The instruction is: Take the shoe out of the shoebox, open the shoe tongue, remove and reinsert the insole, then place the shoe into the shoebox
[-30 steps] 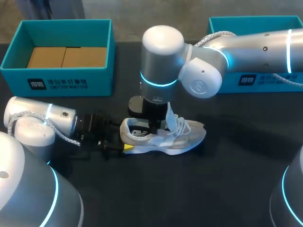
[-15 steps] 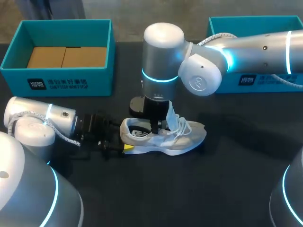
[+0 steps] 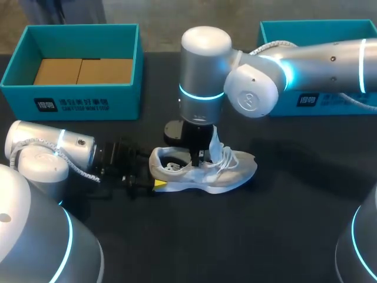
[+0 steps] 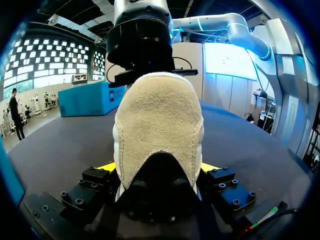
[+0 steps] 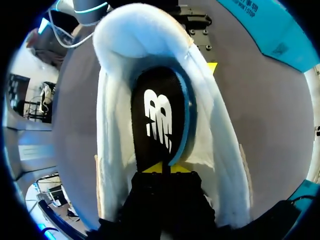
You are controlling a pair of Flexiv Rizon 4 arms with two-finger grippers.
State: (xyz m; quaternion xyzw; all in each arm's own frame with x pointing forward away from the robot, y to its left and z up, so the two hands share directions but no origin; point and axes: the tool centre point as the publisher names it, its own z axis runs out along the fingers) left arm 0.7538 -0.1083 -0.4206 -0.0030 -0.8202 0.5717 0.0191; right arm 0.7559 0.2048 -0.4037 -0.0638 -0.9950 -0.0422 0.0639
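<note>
A white sneaker (image 3: 206, 171) lies on its sole on the black table, toe to the right, tongue and laces pulled up. My left gripper (image 3: 147, 177) is at the heel, and in the left wrist view its fingers press the beige heel (image 4: 159, 120) from both sides. My right gripper (image 3: 197, 158) points straight down into the shoe's opening. In the right wrist view its yellow tips (image 5: 162, 169) are together on the near end of the black insole (image 5: 160, 110), which lies inside the shoe (image 5: 112, 125).
A teal shoebox (image 3: 76, 103) with brown cardboard inside stands at the back left. A second teal box (image 3: 330, 100) stands at the back right, partly behind my right arm. Bare black tabletop lies in front of the shoe.
My right gripper has closed its fingers inside the shoe, and its arm has shifted slightly to the right. The left arm and the shoe have stayed put.
</note>
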